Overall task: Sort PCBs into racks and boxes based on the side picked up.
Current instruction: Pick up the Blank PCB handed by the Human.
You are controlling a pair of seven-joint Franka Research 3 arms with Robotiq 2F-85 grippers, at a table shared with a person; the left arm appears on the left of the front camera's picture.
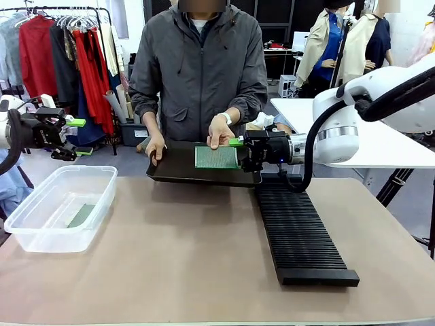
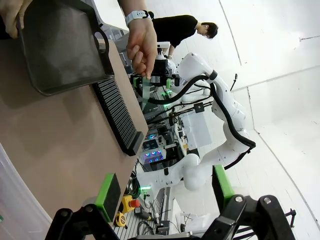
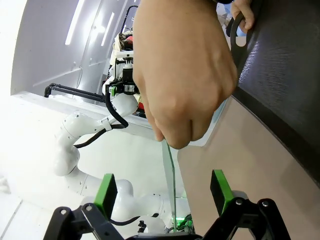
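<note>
My right end effector (image 1: 239,153) reaches across the far side of the table (image 1: 190,272), its fingers spread wide and gripping nothing. A PCB (image 1: 216,157) is just in front of it, held upright by its top edge in the person's hand (image 1: 221,132), with its grid-patterned green face turned towards my side. From my right wrist I see that board edge-on as a thin line dropping from the pinched fingers into the gap between my two green pads, clear of both. It stands over the black tray (image 1: 173,168), and I cannot tell whether its lower edge touches it. The person's other hand (image 1: 155,147) grips the tray's left rim.

My left end effector (image 1: 80,137) hangs off the table's left side above the clear tub (image 1: 41,234), also released, with nothing between its pads. A second PCB (image 1: 81,215) lies flat on the tub's floor. The long black rack (image 1: 299,234) lies on the table under my right arm, running from the tray towards my side.
</note>
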